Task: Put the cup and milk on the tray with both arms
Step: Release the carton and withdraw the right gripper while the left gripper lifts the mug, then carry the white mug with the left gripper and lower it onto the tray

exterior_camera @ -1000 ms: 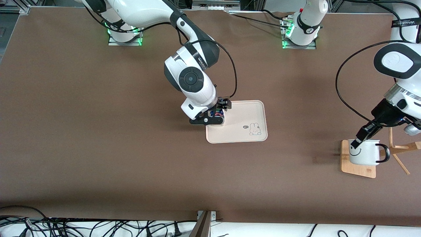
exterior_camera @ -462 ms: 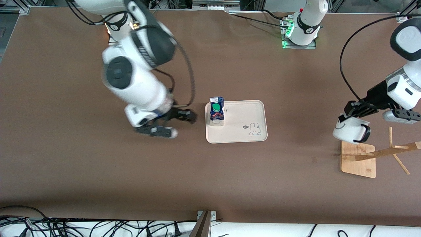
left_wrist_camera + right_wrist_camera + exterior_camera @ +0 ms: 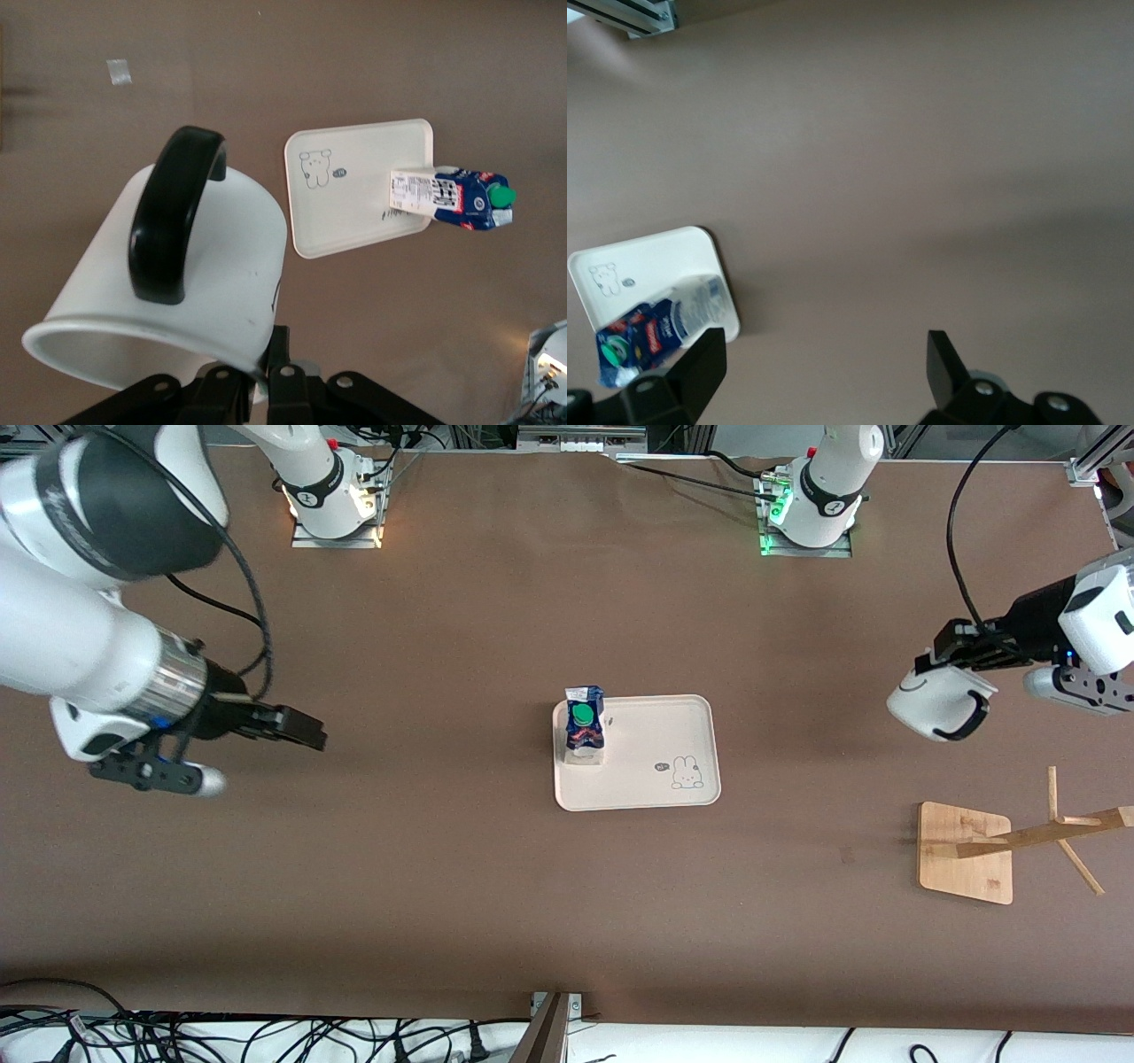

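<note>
The milk (image 3: 584, 726) stands upright on the tray (image 3: 660, 731), in the corner toward the right arm's end; nothing touches it. My left gripper (image 3: 941, 662) is shut on the rim of the cup (image 3: 930, 700) and holds it tilted in the air over bare table. The left wrist view shows the cup (image 3: 204, 283) with its black handle (image 3: 173, 212) up, the left gripper (image 3: 270, 372) pinching its rim, and the tray (image 3: 354, 221) with the milk (image 3: 452, 197) farther off. My right gripper (image 3: 306, 735) hangs open over the table at the right arm's end; between the right gripper's (image 3: 824, 354) fingers there is only table.
A wooden stand (image 3: 966, 850) with slanted pegs sits at the left arm's end, nearer the front camera than the hanging cup. Cables lie along the table's front edge. In the right wrist view the tray (image 3: 656, 261) and milk (image 3: 651, 328) show beside one finger.
The right gripper let go of the milk on the tray and drew back toward the right arm's end. The left gripper lifted the cup off the wooden stand.
</note>
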Robot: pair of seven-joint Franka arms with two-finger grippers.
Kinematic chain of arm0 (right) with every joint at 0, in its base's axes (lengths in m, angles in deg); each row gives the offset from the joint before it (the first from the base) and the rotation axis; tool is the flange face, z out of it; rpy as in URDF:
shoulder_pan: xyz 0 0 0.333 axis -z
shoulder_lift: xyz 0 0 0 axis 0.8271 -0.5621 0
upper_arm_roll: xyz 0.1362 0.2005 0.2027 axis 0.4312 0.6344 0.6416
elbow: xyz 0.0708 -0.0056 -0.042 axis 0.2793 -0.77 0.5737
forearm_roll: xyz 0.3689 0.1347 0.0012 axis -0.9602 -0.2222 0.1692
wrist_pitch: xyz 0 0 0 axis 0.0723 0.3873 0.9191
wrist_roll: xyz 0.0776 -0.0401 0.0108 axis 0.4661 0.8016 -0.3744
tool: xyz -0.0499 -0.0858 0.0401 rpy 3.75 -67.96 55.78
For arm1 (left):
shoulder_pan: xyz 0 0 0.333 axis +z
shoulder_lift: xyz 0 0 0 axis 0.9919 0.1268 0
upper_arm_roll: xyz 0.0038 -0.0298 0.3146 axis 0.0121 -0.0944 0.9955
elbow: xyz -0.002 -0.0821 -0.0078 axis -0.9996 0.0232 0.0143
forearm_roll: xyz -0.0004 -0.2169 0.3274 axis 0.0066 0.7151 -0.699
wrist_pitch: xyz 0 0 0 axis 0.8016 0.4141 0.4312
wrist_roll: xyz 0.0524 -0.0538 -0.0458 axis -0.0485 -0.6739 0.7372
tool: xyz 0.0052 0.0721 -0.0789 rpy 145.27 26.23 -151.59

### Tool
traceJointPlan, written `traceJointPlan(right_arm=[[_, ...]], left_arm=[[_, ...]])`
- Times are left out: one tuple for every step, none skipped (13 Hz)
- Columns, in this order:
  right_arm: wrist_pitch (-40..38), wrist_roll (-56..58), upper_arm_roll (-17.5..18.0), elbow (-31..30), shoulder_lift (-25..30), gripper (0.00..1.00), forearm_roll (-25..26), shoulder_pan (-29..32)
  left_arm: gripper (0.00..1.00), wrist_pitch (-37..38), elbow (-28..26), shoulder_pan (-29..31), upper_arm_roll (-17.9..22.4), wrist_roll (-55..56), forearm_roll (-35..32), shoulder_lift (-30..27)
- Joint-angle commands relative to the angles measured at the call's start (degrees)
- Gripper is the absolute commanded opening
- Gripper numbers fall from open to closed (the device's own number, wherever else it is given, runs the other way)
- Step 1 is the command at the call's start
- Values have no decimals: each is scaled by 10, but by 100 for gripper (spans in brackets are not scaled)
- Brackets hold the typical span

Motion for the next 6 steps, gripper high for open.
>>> traceJointPlan(right_arm=[[12,52,-29,-153,120,100,21,-10],[13,62,-29,-187,152,100,38,-2],[18,71,-23,-220,180,100,54,12],[19,87,-12,-242,200,100,67,28],[19,110,3,-255,212,100,78,57],[17,135,16,-260,219,100,81,84]], left_arm=[[0,26,28,-2,-49,43,-46,17],[0,23,28,-10,-72,79,-55,32],[0,19,33,-15,-87,102,-56,66],[0,19,63,-42,-91,111,-66,108],[0,21,105,-67,-91,113,-87,157],[0,21,128,-86,-91,129,-115,191]])
